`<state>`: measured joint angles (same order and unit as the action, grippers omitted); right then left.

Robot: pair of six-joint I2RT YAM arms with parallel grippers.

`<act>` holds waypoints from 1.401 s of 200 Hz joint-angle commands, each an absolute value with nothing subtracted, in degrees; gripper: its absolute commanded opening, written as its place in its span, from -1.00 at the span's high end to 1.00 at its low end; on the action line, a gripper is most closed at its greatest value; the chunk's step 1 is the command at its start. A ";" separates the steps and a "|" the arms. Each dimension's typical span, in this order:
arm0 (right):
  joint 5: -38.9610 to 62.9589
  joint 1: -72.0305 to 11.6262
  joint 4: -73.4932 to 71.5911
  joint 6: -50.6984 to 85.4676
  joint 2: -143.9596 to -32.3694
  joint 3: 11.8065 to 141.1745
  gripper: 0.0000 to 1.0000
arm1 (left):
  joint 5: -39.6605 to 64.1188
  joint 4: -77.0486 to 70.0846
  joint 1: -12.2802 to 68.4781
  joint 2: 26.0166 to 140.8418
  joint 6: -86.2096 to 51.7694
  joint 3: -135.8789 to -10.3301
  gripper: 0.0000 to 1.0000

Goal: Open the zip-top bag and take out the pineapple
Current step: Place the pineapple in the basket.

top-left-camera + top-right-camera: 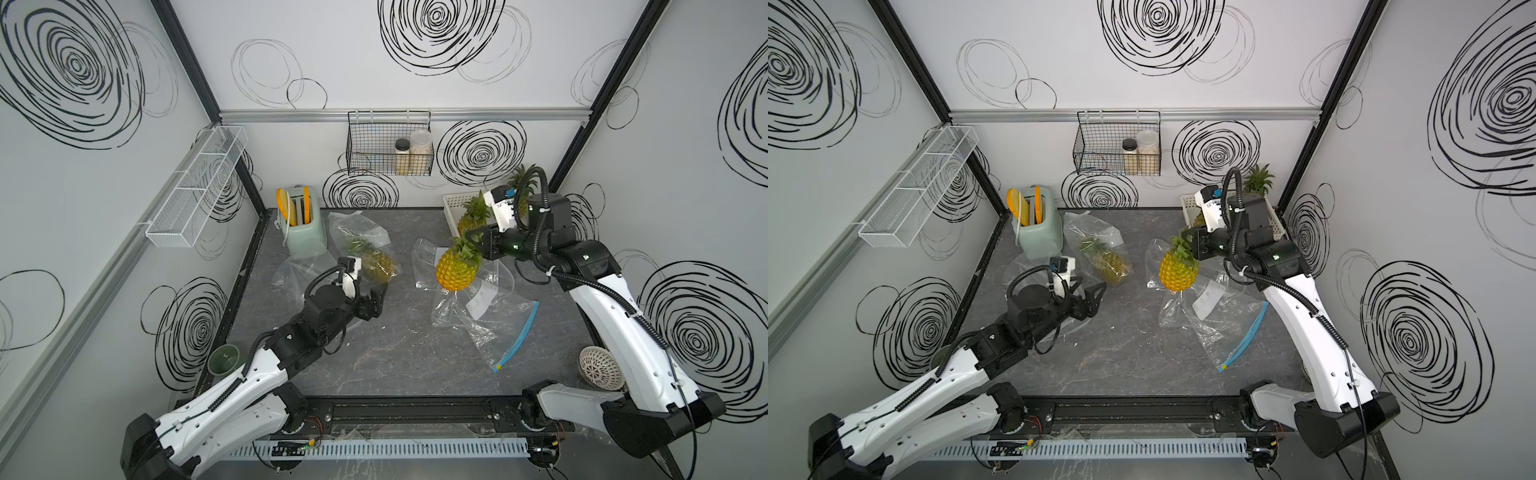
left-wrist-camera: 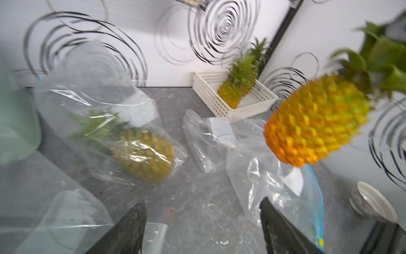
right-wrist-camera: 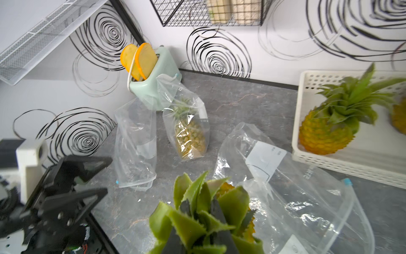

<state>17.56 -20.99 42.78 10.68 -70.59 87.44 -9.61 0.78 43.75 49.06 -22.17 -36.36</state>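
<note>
While pinching the crown, right gripper [image 1: 478, 244]: clamped on pineapple [image 1: 456, 272] leaves.
Pineapple: hanging out, just above zip-top bag [image 1: 494, 328].
Left gripper [image 1: 379, 300]: jaws apart, empty, well apart from bag.
Risk: leaves may slip or tear, so the fruit drops onto bag.

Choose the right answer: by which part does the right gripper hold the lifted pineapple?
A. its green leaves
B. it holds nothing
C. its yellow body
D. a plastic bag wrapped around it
A: the right gripper is shut on the green leaves of the pineapple, whose bare yellow body hangs free above the empty bag.
</note>
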 commanded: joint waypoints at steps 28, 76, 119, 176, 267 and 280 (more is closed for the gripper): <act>6.32 -19.91 34.93 8.99 -73.60 92.82 1.00 | -8.98 -8.30 52.04 57.86 -19.26 -37.29 -0.72; -3.69 -17.93 29.42 6.77 -79.09 95.08 1.00 | -7.44 -12.27 53.23 61.32 -19.76 -36.71 -0.71; -10.77 -16.02 26.67 5.52 -86.15 100.36 1.00 | -7.96 -14.21 52.85 60.58 -19.95 -34.16 -0.72; -24.17 -14.49 18.81 3.82 -95.61 105.34 1.00 | -6.65 -15.66 51.47 59.81 -20.00 -32.07 -0.72; -28.90 -10.94 8.18 4.05 -102.56 106.91 1.00 | -4.26 -18.41 48.50 60.25 -21.43 -28.19 -0.72; -28.15 -11.07 9.03 4.39 -102.19 106.73 1.00 | -3.81 -18.89 48.02 60.55 -21.75 -27.82 -0.72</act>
